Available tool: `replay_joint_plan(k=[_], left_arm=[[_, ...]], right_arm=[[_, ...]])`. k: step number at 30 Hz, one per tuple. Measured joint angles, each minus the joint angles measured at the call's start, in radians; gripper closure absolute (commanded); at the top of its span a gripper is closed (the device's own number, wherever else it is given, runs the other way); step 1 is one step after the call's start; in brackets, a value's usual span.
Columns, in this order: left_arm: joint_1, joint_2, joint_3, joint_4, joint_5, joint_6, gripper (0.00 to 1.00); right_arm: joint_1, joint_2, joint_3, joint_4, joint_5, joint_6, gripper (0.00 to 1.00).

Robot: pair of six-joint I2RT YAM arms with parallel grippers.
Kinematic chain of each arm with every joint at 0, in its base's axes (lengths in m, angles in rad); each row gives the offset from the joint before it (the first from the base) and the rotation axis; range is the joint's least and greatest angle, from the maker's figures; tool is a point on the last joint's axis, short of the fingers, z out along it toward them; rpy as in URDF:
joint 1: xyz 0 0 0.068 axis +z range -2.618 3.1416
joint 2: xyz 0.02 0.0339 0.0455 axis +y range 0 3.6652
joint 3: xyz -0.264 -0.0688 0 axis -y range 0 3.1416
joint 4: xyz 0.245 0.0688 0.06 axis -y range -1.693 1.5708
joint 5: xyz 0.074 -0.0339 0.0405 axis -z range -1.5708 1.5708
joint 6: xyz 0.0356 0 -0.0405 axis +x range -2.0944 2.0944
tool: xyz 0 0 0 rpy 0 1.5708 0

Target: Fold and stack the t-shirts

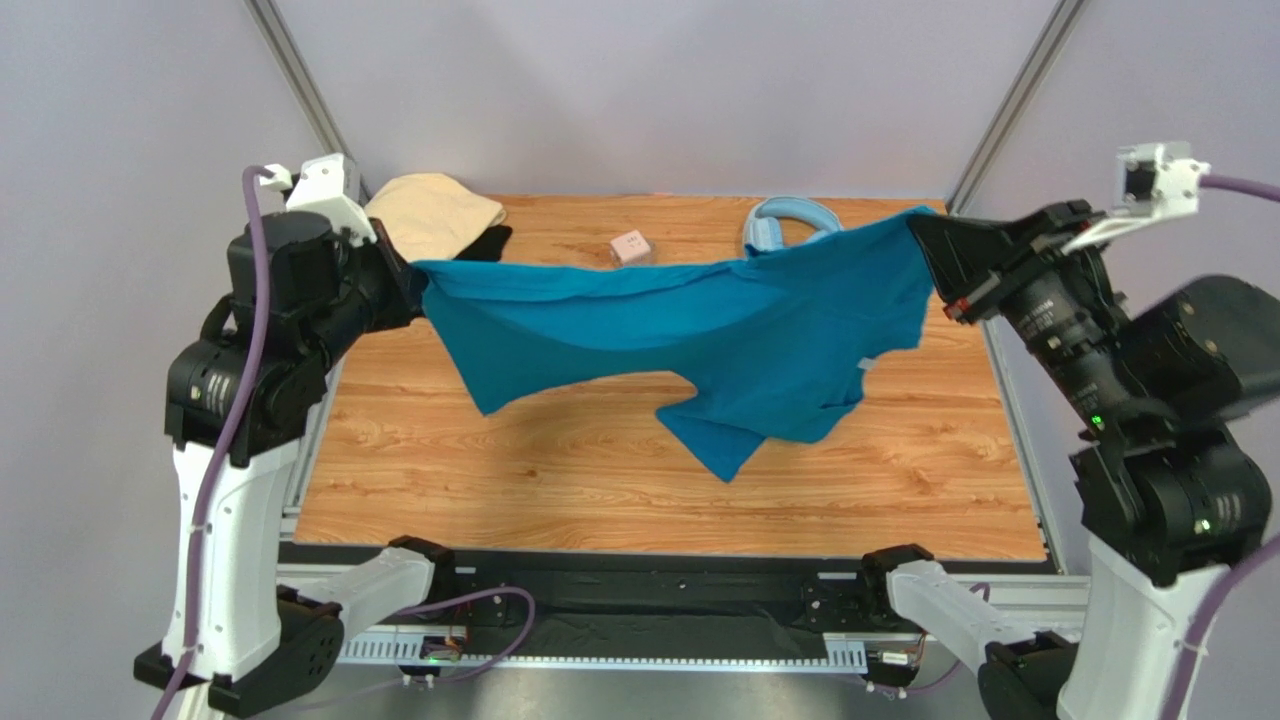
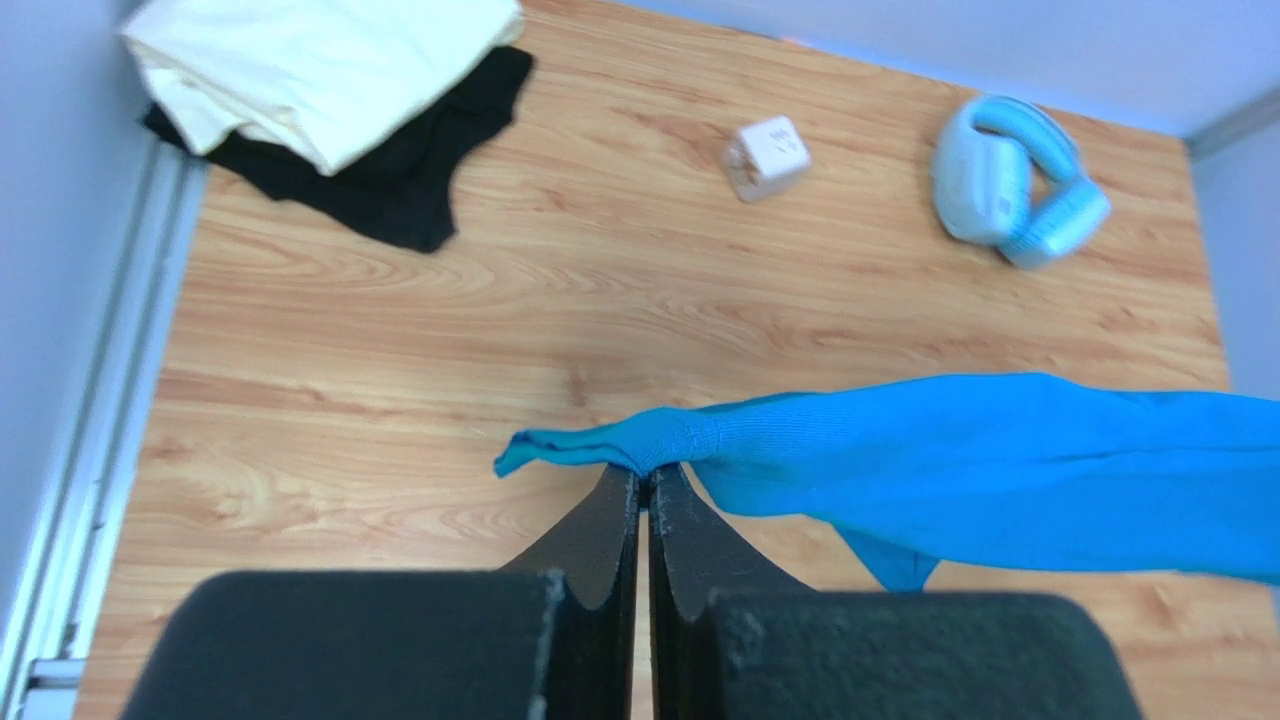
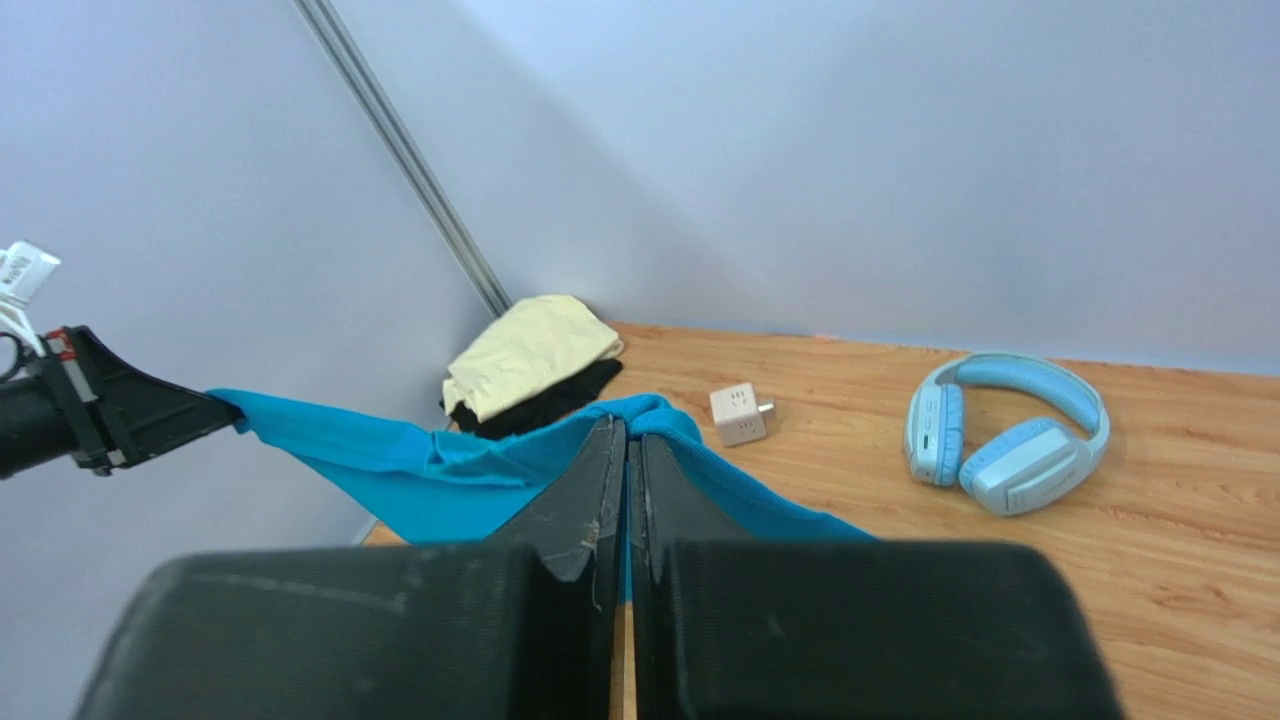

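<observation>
left gripper pinched tight on one end of 1 teal-blue cloth t-shirt, strung in air above wooden table | back-left corner: 1 pale tan cloth t-shirt on 1 black cloth t-shirt | 1 small pink cube | 1 light-blue headphones | right gripper clamped tight on its other end

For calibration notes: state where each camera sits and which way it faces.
Top: above, behind the arms, looking down on the table; both arms show, shirt stretched between.
Left wrist: looks down past left gripper, shut on shirt.
Right wrist: looks leftward past right gripper, shut on shirt.
Shared: both wrists see headphones, cube.
</observation>
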Motion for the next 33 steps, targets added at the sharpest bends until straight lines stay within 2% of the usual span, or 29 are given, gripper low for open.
replay_joint_plan(k=[5,13,18,22,26,30,33], left_arm=[[-0.003,-0.142,-0.094,0.041,0.102,0.003,1.0],[-0.006,-0.304,-0.076,0.105,0.162,0.005,1.0],[-0.006,-0.304,-0.108,0.125,0.168,0.0,1.0],[-0.006,-0.24,-0.219,0.14,0.152,-0.006,1.0],[-0.006,-0.118,-0.381,0.162,0.093,-0.011,1.0],[-0.006,0.025,-0.516,0.193,0.012,-0.006,1.0],[-0.005,0.043,-0.605,0.234,-0.044,0.002,1.0]], right_arm=[[0.0,-0.08,0.009,-0.017,-0.027,0.02,1.0],[0.0,-0.072,0.156,-0.035,-0.056,0.058,1.0],[0.0,0.01,0.271,-0.04,-0.059,0.062,1.0],[0.0,0.122,0.28,-0.031,-0.057,0.06,1.0],[0.0,0.267,0.209,0.008,-0.06,0.051,1.0],[0.0,0.379,-0.027,0.081,-0.066,0.036,1.0],[0.0,0.438,-0.187,0.089,-0.05,0.018,1.0]])
